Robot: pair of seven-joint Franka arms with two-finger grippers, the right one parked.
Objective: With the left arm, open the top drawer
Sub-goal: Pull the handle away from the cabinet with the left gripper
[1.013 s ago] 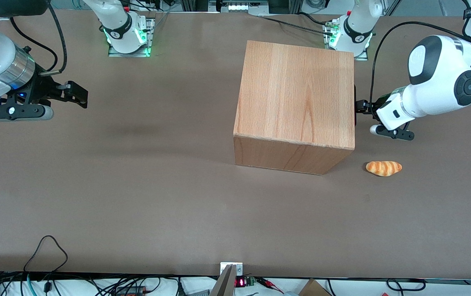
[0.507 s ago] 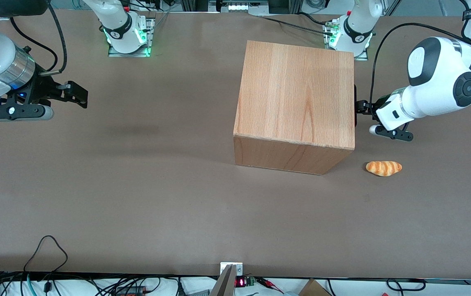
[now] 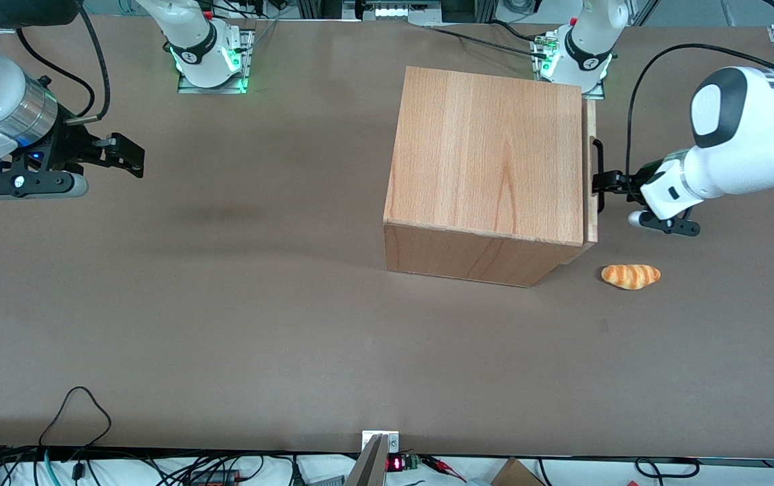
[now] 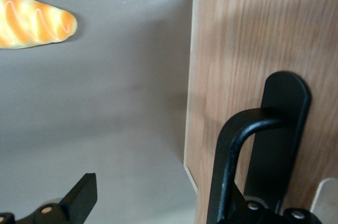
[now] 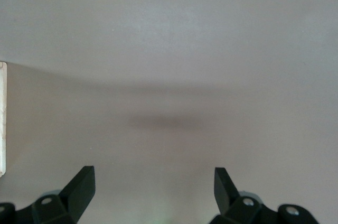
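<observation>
The wood-grain cabinet [image 3: 488, 148] stands on the table. Its top drawer [image 3: 590, 169] sticks out a little toward the working arm's end, showing a thin strip of pale front panel and the black bar handle [image 3: 598, 152]. The left arm [image 3: 738, 148] reaches in level with the drawer, and its gripper [image 3: 606, 182] is at the handle. In the left wrist view the drawer front [image 4: 237, 49] and handle [image 4: 235, 145] are very close. The gripper [image 4: 153, 192] is open: one finger [image 4: 79, 197] stands free over the table, and the other is hidden at the handle.
An orange bread roll [image 3: 631, 276] lies on the table beside the cabinet, nearer the front camera than the gripper; it also shows in the left wrist view [image 4: 34, 21]. The arm bases [image 3: 573, 54] are mounted at the table edge farthest from the camera.
The top drawer has slid out a little toward the working arm's end. The gripper and arm have drawn back the same way with the handle.
</observation>
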